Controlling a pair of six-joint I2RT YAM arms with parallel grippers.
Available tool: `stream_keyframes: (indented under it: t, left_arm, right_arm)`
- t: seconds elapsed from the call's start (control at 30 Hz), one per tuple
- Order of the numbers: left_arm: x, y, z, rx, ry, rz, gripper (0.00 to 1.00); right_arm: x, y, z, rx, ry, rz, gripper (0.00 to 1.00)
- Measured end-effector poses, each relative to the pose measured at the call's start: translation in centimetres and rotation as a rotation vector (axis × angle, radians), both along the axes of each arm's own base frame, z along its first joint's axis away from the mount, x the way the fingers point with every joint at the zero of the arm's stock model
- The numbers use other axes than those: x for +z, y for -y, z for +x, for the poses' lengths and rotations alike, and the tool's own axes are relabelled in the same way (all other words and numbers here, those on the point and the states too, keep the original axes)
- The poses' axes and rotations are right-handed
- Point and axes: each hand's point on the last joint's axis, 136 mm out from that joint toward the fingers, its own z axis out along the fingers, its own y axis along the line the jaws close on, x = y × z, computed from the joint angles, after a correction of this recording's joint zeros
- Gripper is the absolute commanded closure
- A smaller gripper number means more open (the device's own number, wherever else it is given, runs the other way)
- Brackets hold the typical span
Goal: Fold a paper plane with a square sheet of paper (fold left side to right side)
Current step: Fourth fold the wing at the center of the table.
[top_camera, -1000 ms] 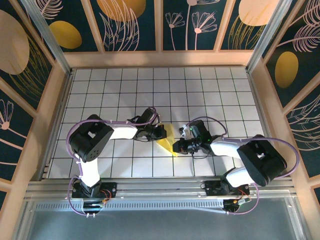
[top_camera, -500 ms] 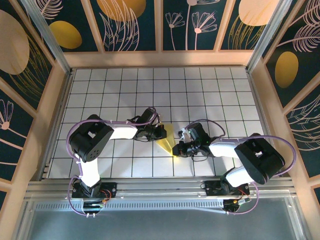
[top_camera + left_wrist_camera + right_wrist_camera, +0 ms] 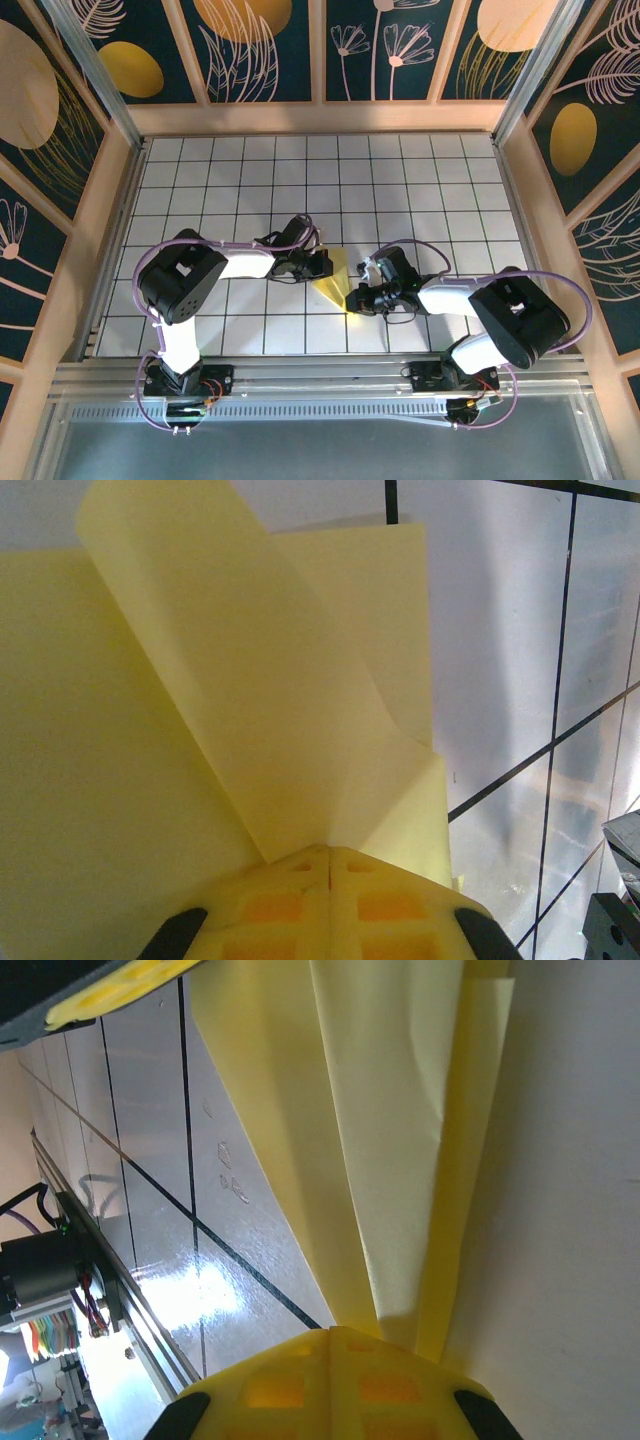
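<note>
The square sheet of paper (image 3: 338, 280) lies creased into a narrow pale-yellow wedge in the middle of the tiled table. My left gripper (image 3: 322, 265) is at the wedge's left edge, near the far end, with jaws shut. In the left wrist view its tips (image 3: 328, 848) meet where the paper's (image 3: 250, 680) creases converge, and one flap stands up off the table. My right gripper (image 3: 353, 298) is shut at the near point of the wedge. Its tips (image 3: 330, 1330) rest against the long folds of the paper (image 3: 390, 1110). The left gripper pinches a fold of the paper; I cannot tell whether the right gripper pinches paper.
The white grid table (image 3: 430, 190) is walled by wooden rails (image 3: 320, 118) and dark patterned panels. The metal base rail (image 3: 320, 375) runs along the near edge. The left gripper's yellow finger (image 3: 120, 985) shows at the top left of the right wrist view.
My right gripper has sunk a little, closer onto the near point of the paper. The left arm and the paper have stayed put.
</note>
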Motion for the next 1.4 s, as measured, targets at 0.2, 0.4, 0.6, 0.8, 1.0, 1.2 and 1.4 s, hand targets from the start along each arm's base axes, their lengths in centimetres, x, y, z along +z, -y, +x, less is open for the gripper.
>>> stream_keyframes:
  t: [0.2,0.4,0.6,0.8,1.0,1.2,1.4]
  left_arm:
    - [0.0,0.0,0.0,0.0,0.0,0.0,1.0]
    - [0.0,0.0,0.0,0.0,0.0,0.0,1.0]
    - [0.0,0.0,0.0,0.0,0.0,0.0,1.0]
    - [0.0,0.0,0.0,0.001,0.001,0.001,1.0]
    - [0.0,0.0,0.0,0.001,0.001,0.002,1.0]
    - [0.0,0.0,0.0,0.001,0.001,0.002,1.0]
    - [0.0,0.0,0.0,0.001,0.001,0.002,1.0]
  right_arm:
    - [0.0,0.0,-0.1,0.003,0.0,0.0,1.0]
    - [0.0,-0.1,-0.2,0.006,0.0,-0.001,1.0]
    - [-0.2,0.0,-0.4,0.009,-0.005,-0.005,1.0]
    - [-0.6,0.1,-0.7,0.011,-0.011,-0.016,1.0]
    - [-0.7,0.1,-0.8,0.013,-0.011,-0.018,1.0]
    - [-0.7,0.1,-0.9,0.01,0.004,-0.01,1.0]
    - [-0.3,0.7,-2.1,0.018,-0.017,-0.022,1.0]
